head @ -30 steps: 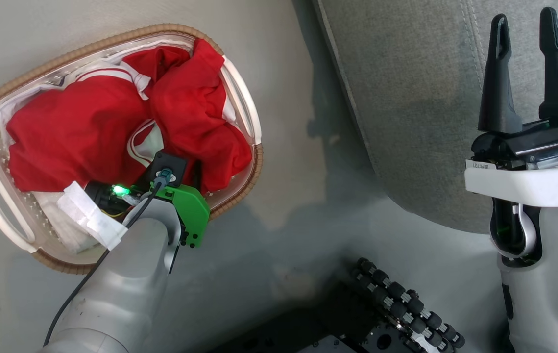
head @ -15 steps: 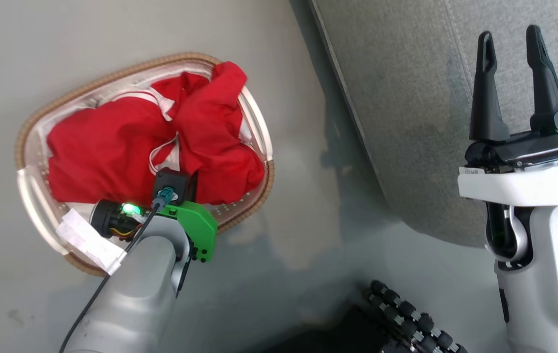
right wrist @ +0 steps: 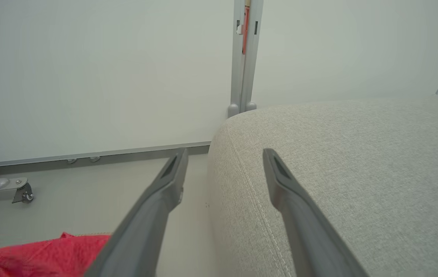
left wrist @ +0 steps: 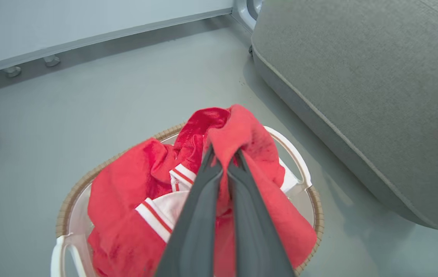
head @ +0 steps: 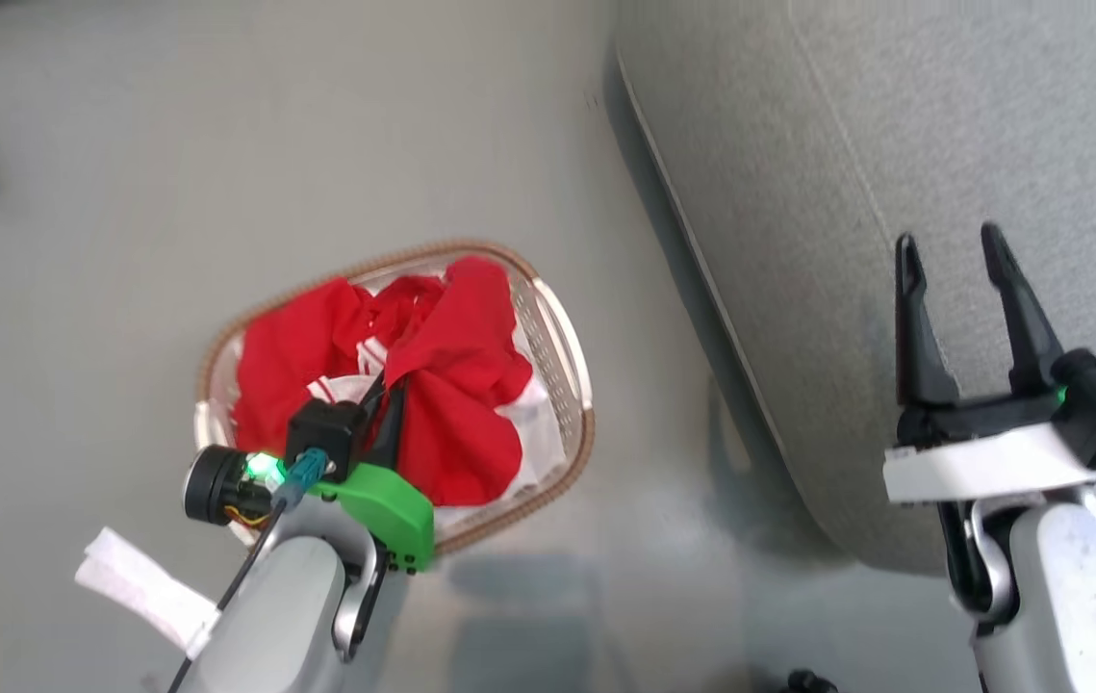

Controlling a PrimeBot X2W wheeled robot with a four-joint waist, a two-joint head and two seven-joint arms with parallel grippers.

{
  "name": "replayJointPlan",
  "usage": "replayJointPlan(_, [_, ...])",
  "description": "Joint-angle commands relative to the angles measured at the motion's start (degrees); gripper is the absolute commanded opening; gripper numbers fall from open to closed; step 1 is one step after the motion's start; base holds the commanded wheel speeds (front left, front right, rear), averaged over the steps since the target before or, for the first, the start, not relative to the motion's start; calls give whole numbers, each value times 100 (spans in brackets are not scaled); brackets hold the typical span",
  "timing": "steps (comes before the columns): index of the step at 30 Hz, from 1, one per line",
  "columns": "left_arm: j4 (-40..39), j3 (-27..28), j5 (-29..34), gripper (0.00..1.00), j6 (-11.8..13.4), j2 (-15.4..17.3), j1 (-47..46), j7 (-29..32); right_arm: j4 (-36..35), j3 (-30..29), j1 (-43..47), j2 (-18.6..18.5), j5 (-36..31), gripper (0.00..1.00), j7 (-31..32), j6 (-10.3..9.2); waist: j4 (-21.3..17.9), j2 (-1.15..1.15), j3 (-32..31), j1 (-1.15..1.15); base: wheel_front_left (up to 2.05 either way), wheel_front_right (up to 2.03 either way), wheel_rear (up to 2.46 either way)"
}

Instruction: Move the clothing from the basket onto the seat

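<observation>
**Two red garments, neither on the seat yet**

Both pcs of clothing (head: 432,385) sit in the basket (head: 569,358). It stands on the floor (head: 220,144) near the sofa seat (head: 894,144). Nothing red lies on the cushion, so by my read we're at step one. First pick is made, carry + drop to come, then the same again for pc no. 2.

L gripper (left wrist: 224,154) has its fingers pinched tight on a raised fold of the garment nearer the seat (head: 466,423). In the L wrist view the cloth bunches up over the tips, and the rest hangs down into the basket. R gripper (head: 950,245) hovers over the seat edge, fingers spread wide, holding nothing.

Look of the stuff: bright red, soft, crumpled. Narrow white trim stripes (left wrist: 153,215) show on the other garment (head: 288,366). Together they about fill the basket, w/ the white liner (head: 540,419) peeking out on the seat side. Can't tell if the two are tangled under the fold.
</observation>
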Motion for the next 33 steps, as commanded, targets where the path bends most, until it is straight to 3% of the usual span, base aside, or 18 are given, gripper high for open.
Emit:
replayJointPlan(1, [-155,31,82,0,-45,31,190,-21,52,-28,199,-29,-61,100,-10,-4,454,0,-1132,0,0,0,0])
replayJointPlan(7, [-901,12,416,0,-243,238,405,-21,200,-40,665,-28,-190,100,-9,-4,593,0,-1834,0,0,0,0])
replayJointPlan(13, [-1384,-103,687,0,-451,653,-49,-15,279,285,850,-24,-292,100,-10,-4,697,0,-2309,0,0,0,0])
replayJointPlan(22, [-1632,-484,770,0,-587,1074,-1253,300,481,975,585,-27,-383,100,-10,-5,827,0,-2597,0,0,0,0])
replayJointPlan(33, [-2219,-1297,315,0,-599,1273,-2319,635,1058,1428,-156,-30,-747,100,-7,-5,902,0,-2676,0,0,0,0])
